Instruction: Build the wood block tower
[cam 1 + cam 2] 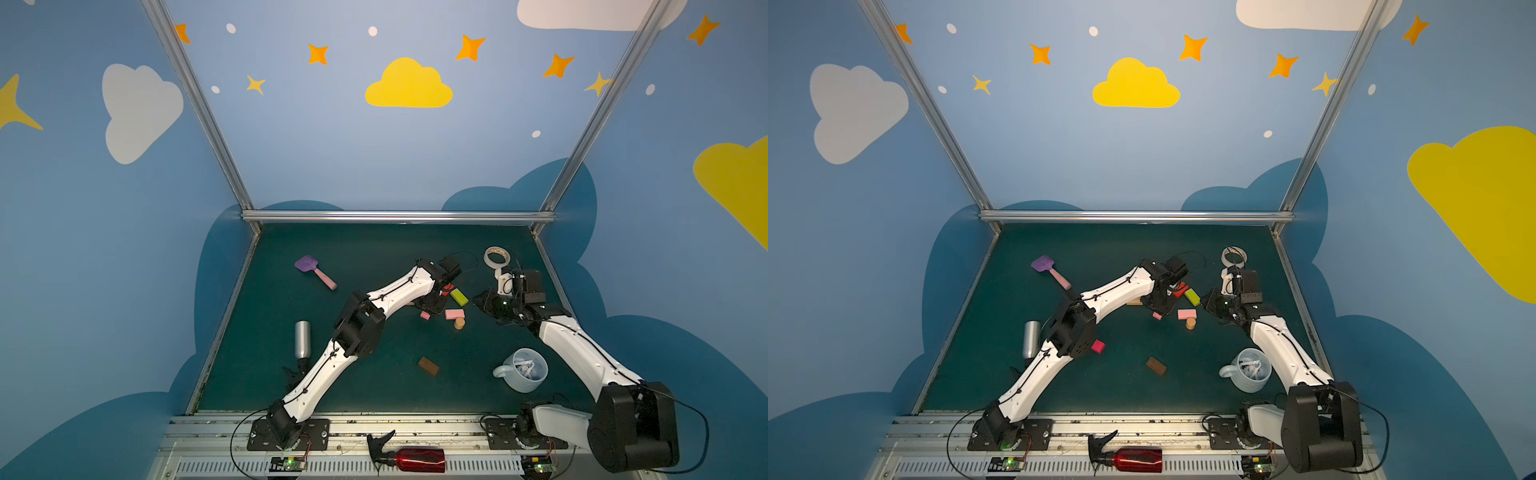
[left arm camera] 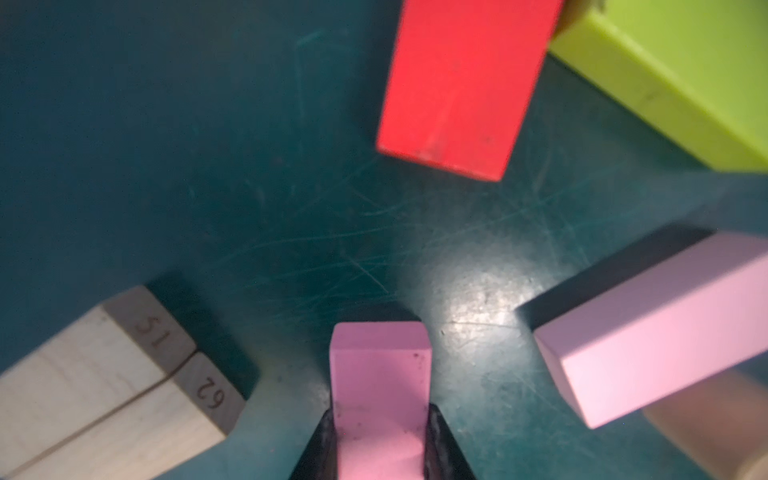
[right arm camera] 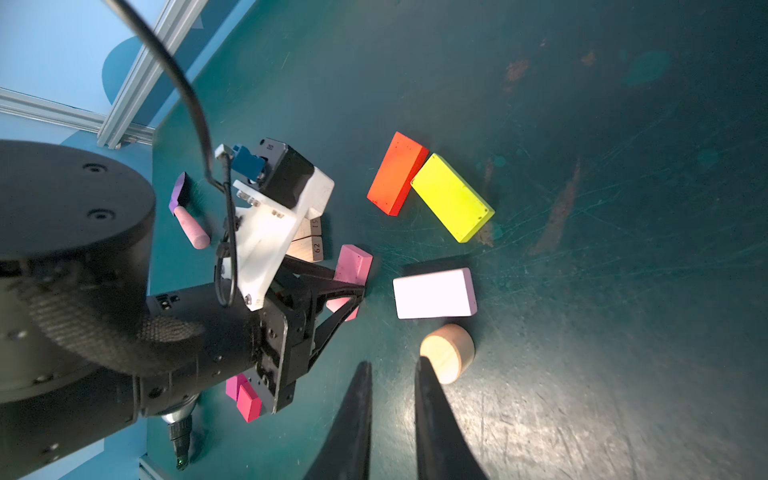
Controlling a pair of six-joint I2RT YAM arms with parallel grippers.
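While the left gripper [image 2: 380, 413] is clenched on a small matte pink block [image 2: 380, 361] down at the scratched teal mat [image 2: 208, 187], black fingers pressing its flat sides, the right gripper [image 3: 393, 365] hangs with tapered jaws narrowly parted and empty, just beside a short, grainy tan cylinder [image 3: 451, 353]. Seen in a top view from the gripped block, a pale pink bar [image 1: 1187, 313] lies at three o'clock, a painted red bar [image 1: 1179, 291] and lime-green bar [image 1: 1192, 296] touch at one o'clock, and a dark brown bar [image 1: 1156, 366] lies at six o'clock. Two bare-wood blocks [image 2: 104, 390] stamped with numbers sit side by side nearby.
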